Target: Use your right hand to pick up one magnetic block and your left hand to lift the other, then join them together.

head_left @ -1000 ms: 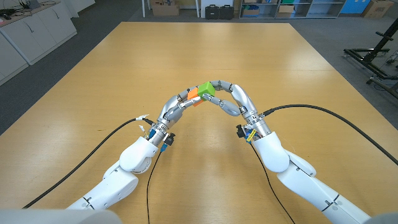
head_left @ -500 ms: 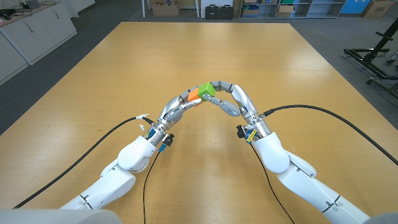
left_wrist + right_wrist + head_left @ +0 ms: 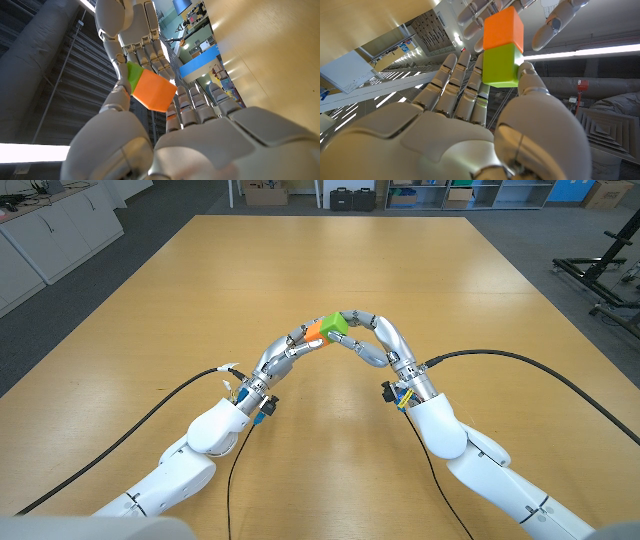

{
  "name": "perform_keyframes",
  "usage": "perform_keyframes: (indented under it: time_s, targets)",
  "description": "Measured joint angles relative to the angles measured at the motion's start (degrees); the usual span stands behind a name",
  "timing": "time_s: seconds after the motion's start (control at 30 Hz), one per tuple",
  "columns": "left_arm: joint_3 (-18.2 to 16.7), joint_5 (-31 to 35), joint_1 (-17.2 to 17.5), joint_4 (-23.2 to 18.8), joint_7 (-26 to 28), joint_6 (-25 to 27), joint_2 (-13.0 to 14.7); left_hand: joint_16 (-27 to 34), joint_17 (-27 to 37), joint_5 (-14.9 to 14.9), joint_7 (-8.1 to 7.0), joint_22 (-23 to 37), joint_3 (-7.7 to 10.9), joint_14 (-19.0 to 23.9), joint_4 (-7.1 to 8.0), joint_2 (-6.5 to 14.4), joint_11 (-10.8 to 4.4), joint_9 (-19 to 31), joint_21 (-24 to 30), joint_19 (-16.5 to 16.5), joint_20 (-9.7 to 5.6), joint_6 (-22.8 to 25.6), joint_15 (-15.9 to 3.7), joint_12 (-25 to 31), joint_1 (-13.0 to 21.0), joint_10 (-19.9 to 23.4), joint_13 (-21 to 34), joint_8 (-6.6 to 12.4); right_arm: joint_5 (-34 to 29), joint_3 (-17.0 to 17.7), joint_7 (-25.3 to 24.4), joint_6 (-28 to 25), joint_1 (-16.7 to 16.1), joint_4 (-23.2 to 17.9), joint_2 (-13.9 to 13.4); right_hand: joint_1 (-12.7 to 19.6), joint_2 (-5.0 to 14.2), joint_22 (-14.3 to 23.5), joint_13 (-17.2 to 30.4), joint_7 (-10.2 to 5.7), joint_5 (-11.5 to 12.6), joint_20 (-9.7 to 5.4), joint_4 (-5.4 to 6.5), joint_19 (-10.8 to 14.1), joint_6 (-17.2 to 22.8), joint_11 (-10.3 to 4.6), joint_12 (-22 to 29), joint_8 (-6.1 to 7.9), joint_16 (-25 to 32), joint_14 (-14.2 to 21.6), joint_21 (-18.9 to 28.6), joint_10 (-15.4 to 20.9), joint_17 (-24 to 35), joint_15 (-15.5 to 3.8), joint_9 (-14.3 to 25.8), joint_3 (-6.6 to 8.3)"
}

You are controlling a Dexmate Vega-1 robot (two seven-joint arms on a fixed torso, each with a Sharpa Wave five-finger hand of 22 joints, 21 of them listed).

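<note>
The orange block [image 3: 314, 331] between the left hand's open fingers sits face-to-face against the green block [image 3: 334, 324] in the right hand [image 3: 374, 338] (only the right hand grasping its own).

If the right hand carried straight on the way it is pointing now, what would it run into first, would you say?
Most likely the left hand: the right hand points at it, holding the green block already against the orange block. Nothing else lies between them.

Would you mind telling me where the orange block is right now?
In the head view the orange block is held above the table's middle by its join to the green block in the right hand.
</note>
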Motion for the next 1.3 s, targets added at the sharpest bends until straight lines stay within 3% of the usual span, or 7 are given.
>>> perform_keyframes:
  time_s: [0.73, 1.3]
  targets:
    - [-2.3, 0.5, 2.2, -0.2, 2.1, -0.7, 0.8, 0.0, 0.0, 0.0, 0.0, 0.0, 0.01, -0.6, 0.0, 0.0, 0.37, 0.3, 0.0, -0.3, 0.29, 0.0, -0.01, 0.0, 0.0, -0.9, 0.0, 0.0, 0.6, 0.3, 0.0, -1.1, 0.3, -0.1, 0.3, -0.1, 0.09, 0.0, 0.3, -0.03, 0.0, 0.09, -0.16, 0.5, 0.0, 0.08, -0.2, 0.06, 0.0, 0.4, 0.4, 0.1, 0.0, -0.06, 0.0, -0.17]
    - [-4.7, 5.0, 5.3, -0.7, 8.4, -0.4, -0.3, 0.3, 0.0, 0.0, -0.74, 0.0, 0.01, -0.9, -0.01, 0.2, 0.31, 0.3, 0.0, -0.3, 0.29, 1.1, -0.31, 0.5, -0.2, -1.3, 0.0, 0.85, 1.8, 2.7, -1.5, -1.0, -2.6, -1.1, -0.3, -0.2, 0.15, 0.0, 0.3, -0.04, -0.1, -0.03, -0.13, 0.7, 0.0, 0.09, -0.3, 0.01, 0.2, 0.5, 0.4, 0.1, 0.0, -0.14, 0.0, -0.16]
